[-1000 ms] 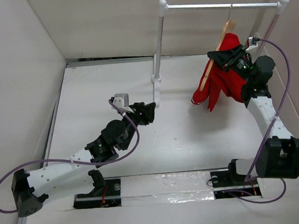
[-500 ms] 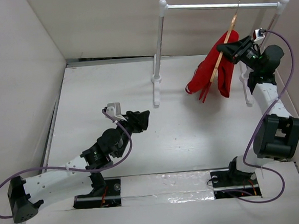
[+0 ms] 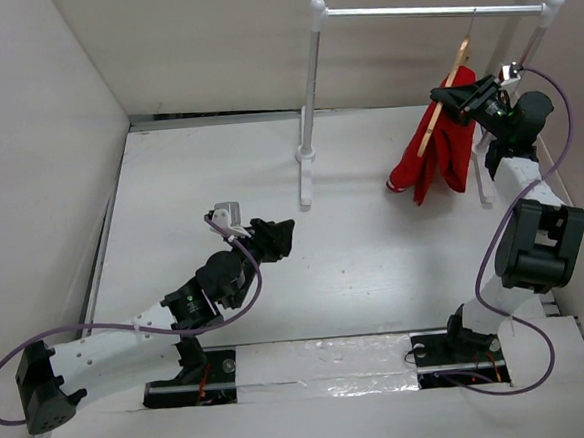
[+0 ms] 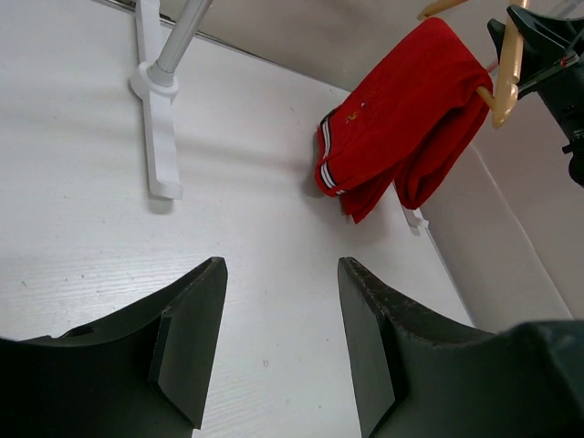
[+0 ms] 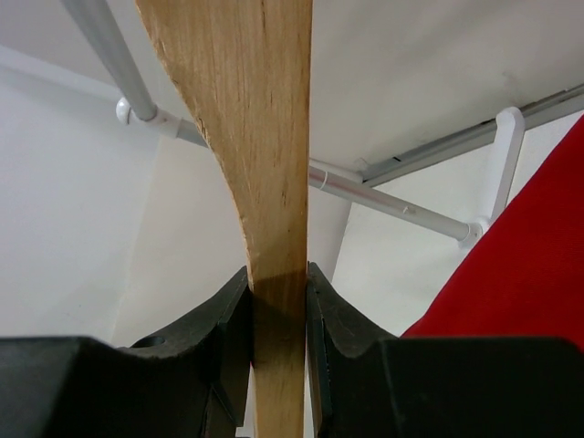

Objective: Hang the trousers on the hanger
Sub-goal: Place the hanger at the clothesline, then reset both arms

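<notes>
The red trousers (image 3: 445, 146) hang folded over the tan wooden hanger (image 3: 439, 107) at the right end of the rail. They show in the left wrist view (image 4: 401, 137) with white stripes at the low end, and as a red patch in the right wrist view (image 5: 520, 265). The hanger's hook reaches up to the rail bar; I cannot tell if it rests on it. My right gripper (image 3: 451, 95) is shut on the hanger's wooden arm (image 5: 265, 164), high beside the right post. My left gripper (image 3: 283, 232) is open and empty, well above the table's middle (image 4: 278, 342).
The white-and-metal clothes rail (image 3: 428, 11) stands at the back, its left post and foot (image 3: 307, 148) near the centre and its right post (image 3: 540, 31) by the right wall. White walls close in the table on the left, back and right.
My right gripper has carried the hanger and trousers a little down and to the right, toward the rail's right end. My left arm has drawn back a little toward me.
</notes>
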You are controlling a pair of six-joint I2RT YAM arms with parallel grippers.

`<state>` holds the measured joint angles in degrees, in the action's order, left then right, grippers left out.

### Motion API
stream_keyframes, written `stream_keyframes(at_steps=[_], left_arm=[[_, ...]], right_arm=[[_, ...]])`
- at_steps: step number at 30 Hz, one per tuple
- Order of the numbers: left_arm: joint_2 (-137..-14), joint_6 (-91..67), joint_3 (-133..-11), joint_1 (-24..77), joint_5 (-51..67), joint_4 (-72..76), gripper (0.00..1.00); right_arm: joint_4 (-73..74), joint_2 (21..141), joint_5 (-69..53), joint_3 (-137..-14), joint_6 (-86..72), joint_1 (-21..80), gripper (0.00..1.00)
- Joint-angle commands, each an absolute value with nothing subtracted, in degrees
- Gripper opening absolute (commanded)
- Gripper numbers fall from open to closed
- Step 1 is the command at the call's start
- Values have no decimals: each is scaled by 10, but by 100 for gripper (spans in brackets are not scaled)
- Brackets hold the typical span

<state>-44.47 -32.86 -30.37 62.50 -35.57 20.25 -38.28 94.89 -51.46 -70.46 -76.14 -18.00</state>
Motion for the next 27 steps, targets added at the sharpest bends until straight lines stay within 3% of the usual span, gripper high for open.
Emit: stream_keyframes(at_steps=[1,6,7,9,10,12,13,18,27], left_arm=[[-438,-338,-301,621,-359,211,48],[-451,-338,-311,621,-357,205,48],[-453,-342,-313,621,-359,200,48],[-454,-341,-315,621,-355,202,49],[-452,-334,-318,621,-355,200,49],[-449,-332,-335,621,-366,176,51],[-447,-332,-340,621,-370,166,52],[-434,-320,-371,621,-389,121,64],[-392,-327,-381,621,-408,87,68]], right_arm=[[-511,939,-508,-740,-763,-184,0],[-507,944,-504,-722,-745,-184,0],[-510,944,-505,-717,-746,-184,8],[-512,938,-503,-701,-735,-190,31],[-504,926,-498,-694,-723,-190,52],[-456,909,-482,-679,-679,-190,60],[-437,898,-476,-674,-660,-190,100],[-336,808,-416,-639,-564,-190,100],[-324,599,-368,-477,-498,-171,100]])
